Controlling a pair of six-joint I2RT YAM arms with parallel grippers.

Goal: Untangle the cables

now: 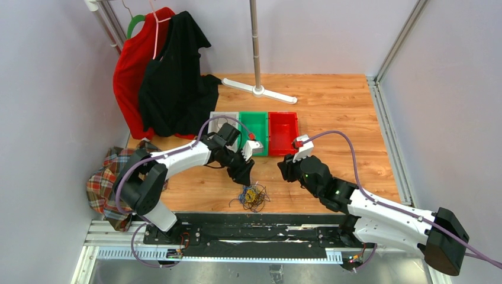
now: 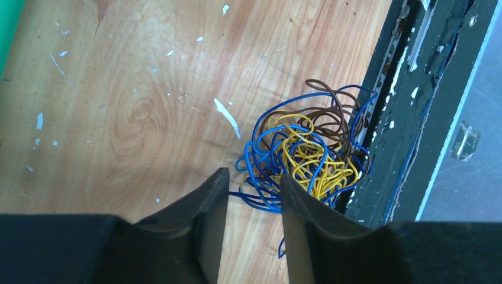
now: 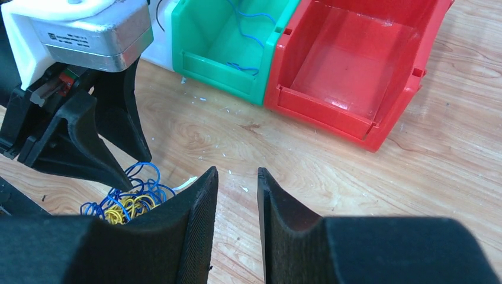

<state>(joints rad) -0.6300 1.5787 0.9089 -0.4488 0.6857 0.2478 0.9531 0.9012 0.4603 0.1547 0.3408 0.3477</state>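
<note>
The cables (image 1: 253,197) are one tangled bunch of blue, yellow and brown wires on the wooden table near its front edge. The bunch fills the middle right of the left wrist view (image 2: 308,151) and shows at the lower left of the right wrist view (image 3: 127,200). My left gripper (image 1: 244,175) hangs just above the bunch's far left side, open and empty (image 2: 253,180), with loose blue strands on the table between its fingers. My right gripper (image 1: 285,169) is open and empty (image 3: 237,173), to the right of the bunch and apart from it. The left gripper (image 3: 137,173) also shows in the right wrist view.
Three bins stand in a row behind the grippers: white (image 1: 224,125), green (image 1: 254,134) holding a blue wire (image 3: 245,35), and red (image 1: 283,132), which is empty (image 3: 349,65). A black rail (image 2: 402,118) borders the bunch. Plaid cloth (image 1: 106,177) lies left; the clothes-rack base (image 1: 260,90) is at the back.
</note>
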